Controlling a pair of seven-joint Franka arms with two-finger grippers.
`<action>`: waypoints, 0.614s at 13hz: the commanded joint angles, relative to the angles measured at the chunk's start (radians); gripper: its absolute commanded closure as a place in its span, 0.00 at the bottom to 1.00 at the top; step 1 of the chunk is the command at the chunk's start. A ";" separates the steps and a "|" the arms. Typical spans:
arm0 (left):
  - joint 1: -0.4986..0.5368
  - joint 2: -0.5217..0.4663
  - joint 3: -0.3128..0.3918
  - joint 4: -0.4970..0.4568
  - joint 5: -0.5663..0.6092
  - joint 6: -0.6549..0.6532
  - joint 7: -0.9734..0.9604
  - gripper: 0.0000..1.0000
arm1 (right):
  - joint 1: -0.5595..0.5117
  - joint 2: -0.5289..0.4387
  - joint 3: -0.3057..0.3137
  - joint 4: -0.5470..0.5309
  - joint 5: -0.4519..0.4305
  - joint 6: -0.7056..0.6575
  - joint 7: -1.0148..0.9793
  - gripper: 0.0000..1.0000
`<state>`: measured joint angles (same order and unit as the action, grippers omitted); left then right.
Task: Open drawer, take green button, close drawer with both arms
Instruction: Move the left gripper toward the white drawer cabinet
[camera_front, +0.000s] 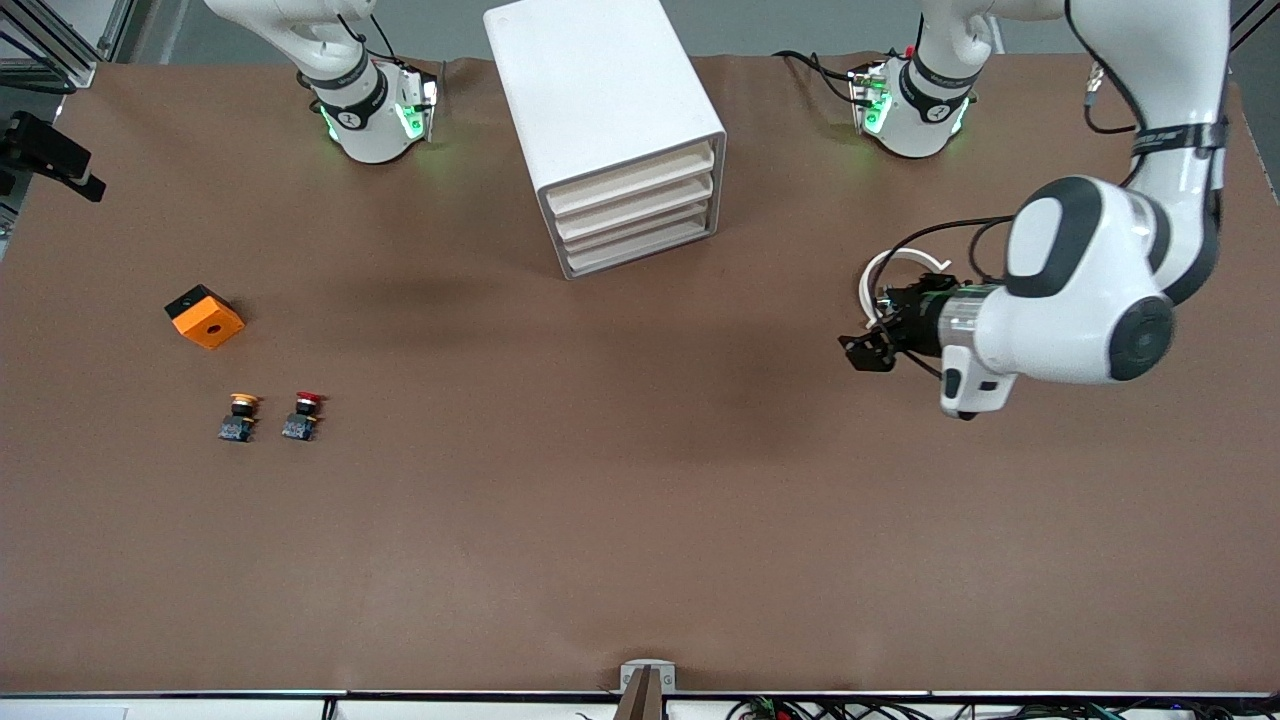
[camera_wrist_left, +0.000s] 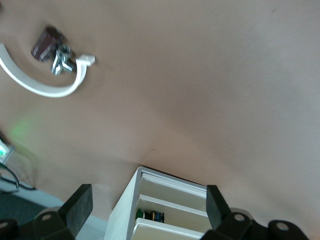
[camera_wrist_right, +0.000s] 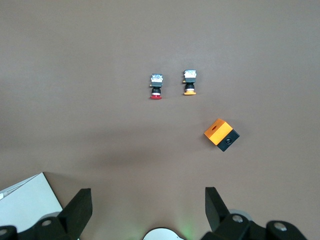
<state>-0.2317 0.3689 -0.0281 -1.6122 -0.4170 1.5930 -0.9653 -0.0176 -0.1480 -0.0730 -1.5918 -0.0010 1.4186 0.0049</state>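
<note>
The white cabinet (camera_front: 600, 90) stands near the robots' bases. Its three cream drawer fronts (camera_front: 635, 205) look pushed in. In the left wrist view the cabinet (camera_wrist_left: 125, 210) shows a green-capped button (camera_wrist_left: 141, 215) lying inside one drawer, seen through the gap over its front. My left gripper (camera_front: 868, 350) hovers over the table toward the left arm's end. It points at the cabinet from well apart and is open and empty, as its own view (camera_wrist_left: 147, 207) shows. My right gripper (camera_wrist_right: 147, 207) is open and empty, held high, and partly visible at the front view's left edge.
A yellow-capped button (camera_front: 240, 415), a red-capped button (camera_front: 302, 415) and an orange block (camera_front: 205, 316) lie toward the right arm's end. They also show in the right wrist view (camera_wrist_right: 189, 82). A white curved strip (camera_front: 880, 275) with small hardware (camera_wrist_left: 50, 47) lies by the left gripper.
</note>
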 joint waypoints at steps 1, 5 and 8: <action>-0.021 0.042 -0.001 0.012 0.000 -0.014 -0.096 0.00 | 0.002 -0.018 0.001 -0.013 -0.005 -0.001 -0.006 0.00; -0.072 0.108 0.001 0.017 0.020 -0.019 -0.292 0.00 | 0.002 -0.018 0.001 -0.014 -0.005 -0.001 -0.006 0.00; -0.090 0.137 0.002 0.017 0.044 -0.019 -0.452 0.00 | 0.001 -0.018 0.001 -0.014 -0.005 -0.004 -0.006 0.00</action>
<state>-0.3105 0.4926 -0.0288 -1.6122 -0.4057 1.5911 -1.3311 -0.0176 -0.1480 -0.0730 -1.5921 -0.0010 1.4180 0.0049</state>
